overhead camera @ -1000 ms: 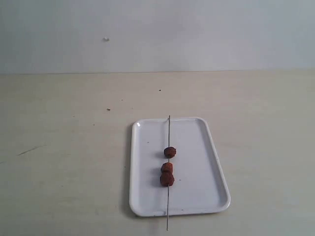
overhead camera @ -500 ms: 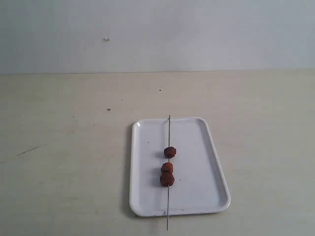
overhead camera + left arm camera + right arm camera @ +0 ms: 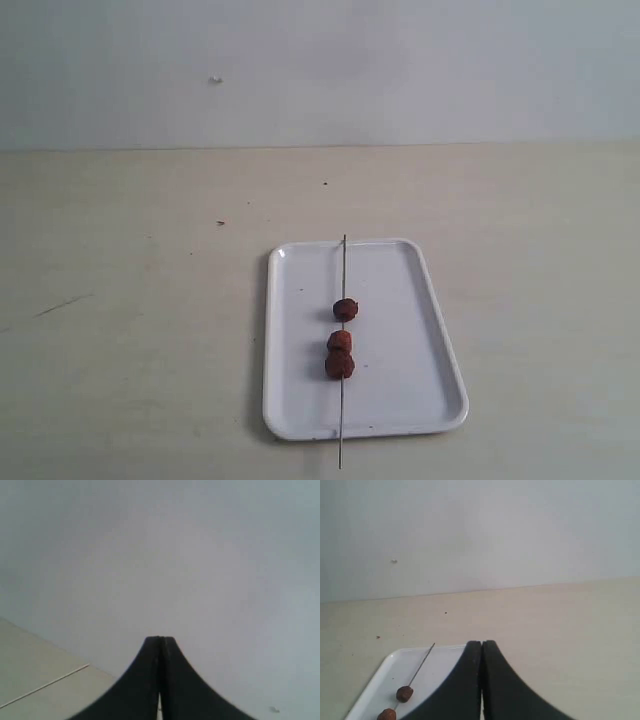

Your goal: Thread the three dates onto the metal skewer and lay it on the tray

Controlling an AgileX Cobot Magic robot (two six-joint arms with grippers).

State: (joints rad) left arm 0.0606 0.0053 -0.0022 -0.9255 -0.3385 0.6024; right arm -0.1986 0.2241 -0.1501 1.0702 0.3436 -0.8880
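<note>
Three dates [image 3: 341,340] threaded, metal skewer [image 3: 343,270] resting along tray [image 3: 420,330]: I call it done. Left gripper [image 3: 160,640], right gripper [image 3: 481,643] pinched closed, empty.

Wrist views only: left gripper [image 3: 160,639], two matte black fingers [image 3: 147,680], blunt squared tips, outer edges sweeping wide toward base like flared horn. Thin straight seam where the two meet, pale sliver low in seam. On right gripper [image 3: 481,642], same black pair, same flared outline, tips slightly rounded, narrow seam.
</note>
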